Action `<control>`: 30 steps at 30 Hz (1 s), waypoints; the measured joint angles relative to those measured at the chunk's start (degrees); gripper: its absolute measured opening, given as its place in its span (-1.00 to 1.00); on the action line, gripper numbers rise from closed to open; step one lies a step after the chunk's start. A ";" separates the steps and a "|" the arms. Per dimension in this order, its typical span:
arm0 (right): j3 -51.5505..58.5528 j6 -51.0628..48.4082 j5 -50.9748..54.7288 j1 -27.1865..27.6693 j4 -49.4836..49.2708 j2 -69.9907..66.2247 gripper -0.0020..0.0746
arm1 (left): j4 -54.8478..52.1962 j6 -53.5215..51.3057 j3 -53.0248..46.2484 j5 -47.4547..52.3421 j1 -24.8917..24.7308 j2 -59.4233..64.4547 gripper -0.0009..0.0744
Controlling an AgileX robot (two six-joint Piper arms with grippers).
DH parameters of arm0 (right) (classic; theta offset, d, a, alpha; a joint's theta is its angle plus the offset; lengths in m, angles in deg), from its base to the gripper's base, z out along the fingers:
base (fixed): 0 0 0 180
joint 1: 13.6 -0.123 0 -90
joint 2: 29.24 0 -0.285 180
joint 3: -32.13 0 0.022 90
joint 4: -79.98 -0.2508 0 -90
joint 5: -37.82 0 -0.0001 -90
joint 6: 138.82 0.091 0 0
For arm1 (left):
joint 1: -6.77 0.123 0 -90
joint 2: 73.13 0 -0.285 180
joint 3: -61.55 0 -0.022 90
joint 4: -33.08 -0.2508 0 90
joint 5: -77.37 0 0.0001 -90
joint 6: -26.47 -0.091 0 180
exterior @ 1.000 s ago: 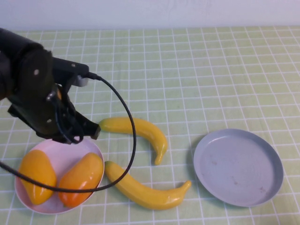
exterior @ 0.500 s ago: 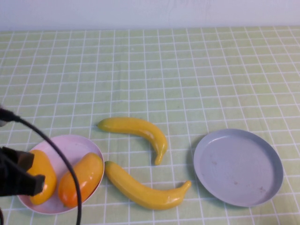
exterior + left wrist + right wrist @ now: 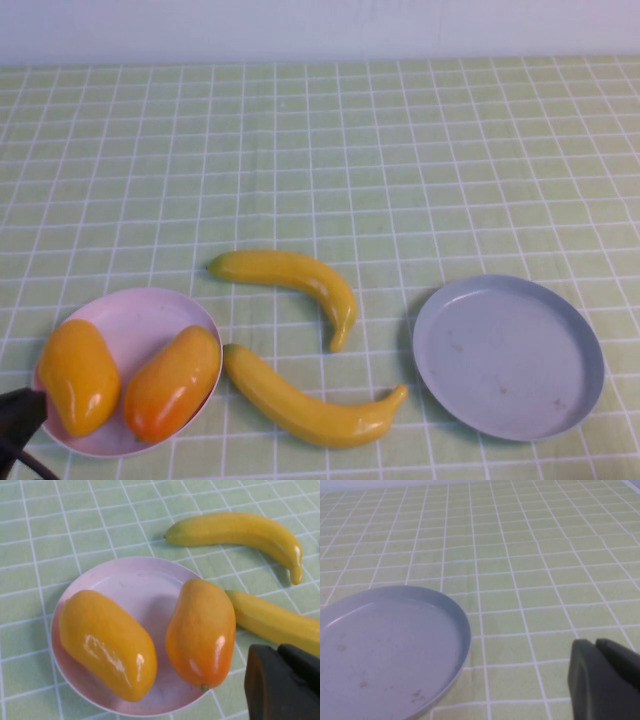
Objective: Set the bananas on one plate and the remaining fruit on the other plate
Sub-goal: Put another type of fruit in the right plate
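Two bananas lie on the cloth between the plates, one (image 3: 290, 278) farther off and one (image 3: 310, 405) nearer. The pale pink plate (image 3: 150, 310) at the near left holds both other fruit, a yellow-orange one (image 3: 78, 375) and an orange-red one (image 3: 172, 382). The grey-blue plate (image 3: 508, 355) at the near right has nothing on it. My left gripper (image 3: 276, 650) is shut and empty, drawn back to the near left corner beside the pink plate (image 3: 135, 585). My right gripper (image 3: 595, 642) is shut and empty, hovering beside the grey-blue plate (image 3: 385, 650).
A green checked cloth (image 3: 400, 150) covers the whole table. A pale wall runs along the far edge. The black tip of my left arm (image 3: 15, 425) shows at the near left corner.
My left arm has pulled back from above the pink plate to the near left corner and now barely shows. The fruit, bananas and plates have not moved.
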 joint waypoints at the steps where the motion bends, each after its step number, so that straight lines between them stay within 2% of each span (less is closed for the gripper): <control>1: 0.00 0.00 0.00 0.00 0.00 0.00 -0.99 | 0.29 0.47 0.00 -0.11 0.00 0.00 -0.97; 8: 0.00 0.00 0.00 0.00 0.00 0.00 -0.99 | 0.06 -0.60 -2.13 -6.16 0.00 0.00 -0.97; 14: 0.00 0.00 0.00 0.00 0.00 0.00 -0.99 | -1.58 -4.59 -10.78 -23.76 0.46 -1.83 -0.97; 17: 0.00 0.00 0.00 0.00 0.00 0.00 -0.99 | 1.21 -9.55 -16.67 -32.09 3.25 -6.10 -0.97; 21: 0.00 0.00 0.00 0.00 0.00 0.00 -0.99 | 3.74 -12.78 -22.70 -39.12 9.81 -13.81 -0.97; 26: 0.00 0.00 0.00 0.00 0.00 0.00 -0.99 | 4.30 -13.31 -26.60 -39.85 16.56 -21.68 -0.97; 30: 0.00 0.00 0.00 0.00 0.00 0.00 -0.99 | 4.30 -13.31 -28.02 -38.54 18.94 -24.98 -0.97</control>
